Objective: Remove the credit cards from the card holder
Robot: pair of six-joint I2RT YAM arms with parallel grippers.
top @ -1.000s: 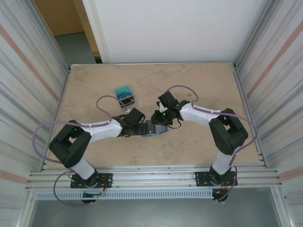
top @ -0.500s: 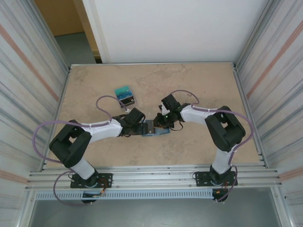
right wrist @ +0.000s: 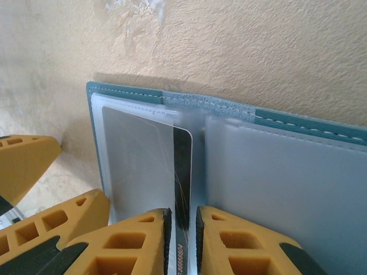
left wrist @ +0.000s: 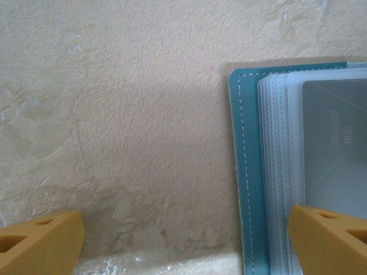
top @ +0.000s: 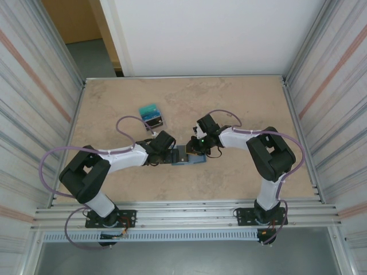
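Swung in closer than a second ago, now holding right fingers part open around credit card (right wrist: 181, 166) inside card holder (right wrist: 298, 172) on table (left wrist: 114, 114); keeping left fingers (left wrist: 40, 240) wide apart, unmoved.

From my remote seat I see a beige, mottled, stone-like table top (top: 229, 97), matte and evenly lit, with only soft shadows on it. Ribbed metal walls close it in on the left (top: 34, 86) and on the right (top: 335, 74). A plain white panel (top: 218, 34) stands at the far edge. Past it, at the upper left, I make out an orange-brown surface (top: 71, 20) and grey floor (top: 92, 57). Aluminium rails (top: 189, 213) run along the near edge.
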